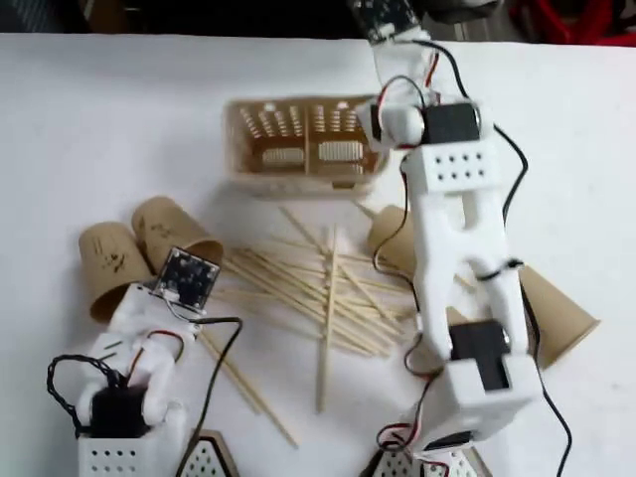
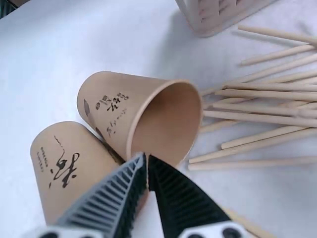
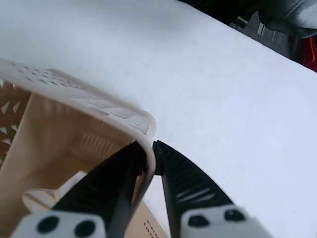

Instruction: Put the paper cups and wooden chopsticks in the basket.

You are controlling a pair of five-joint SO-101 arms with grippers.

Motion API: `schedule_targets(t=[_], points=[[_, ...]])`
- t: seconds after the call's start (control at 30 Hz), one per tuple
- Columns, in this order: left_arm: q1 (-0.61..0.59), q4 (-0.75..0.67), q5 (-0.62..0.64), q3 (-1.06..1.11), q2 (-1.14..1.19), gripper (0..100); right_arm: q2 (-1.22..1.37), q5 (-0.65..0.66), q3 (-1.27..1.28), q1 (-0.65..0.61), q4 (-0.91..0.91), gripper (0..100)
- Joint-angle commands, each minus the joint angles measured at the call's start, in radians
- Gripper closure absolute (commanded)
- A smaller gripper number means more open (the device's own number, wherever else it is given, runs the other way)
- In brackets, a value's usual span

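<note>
Jaws of the right tool (image 3: 149,148) pinch the basket (image 3: 74,94) rim; left tool (image 2: 147,161) is shut and empty at a paper cup (image 2: 124,109).

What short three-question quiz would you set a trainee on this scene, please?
1. True or false: the wooden chopsticks already lie in the basket.
2. The right gripper is at: A the basket's rim; B a paper cup; C the chopsticks.
3. Fill in: the paper cup at the left gripper lies on its ___.
Key: 1 false; 2 A; 3 side.
</note>
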Motion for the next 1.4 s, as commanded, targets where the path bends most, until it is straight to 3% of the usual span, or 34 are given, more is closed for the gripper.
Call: schedule_targets(t=[0.0, 0.17, 0.67, 0.97, 1.1, 1.37], points=[[-0.008, -0.025, -0.008, -0.011, -0.008, 97, 0.097, -0.037, -0.226, 0.012, 0.002, 98.0], [-0.008, -0.025, -0.009, -0.011, -0.008, 97, 0.208, -0.107, -0.397, 0.064, 0.005, 98.0], [-0.008, -0.025, -0.009, -0.011, -0.008, 97, 0.418, -0.147, -0.638, 0.156, 0.013, 98.0], [-0.008, -0.025, -0.009, -0.011, -0.008, 97, 0.456, -0.144, -0.644, 0.157, 0.220, 98.0], [-0.008, -0.025, -0.009, -0.011, -0.008, 97, 0.452, -0.081, -0.644, 0.157, 0.308, 97.7], [-0.008, -0.025, -0.009, -0.011, -0.008, 97, 0.384, -0.061, -0.726, 0.154, 0.498, 79.2]])
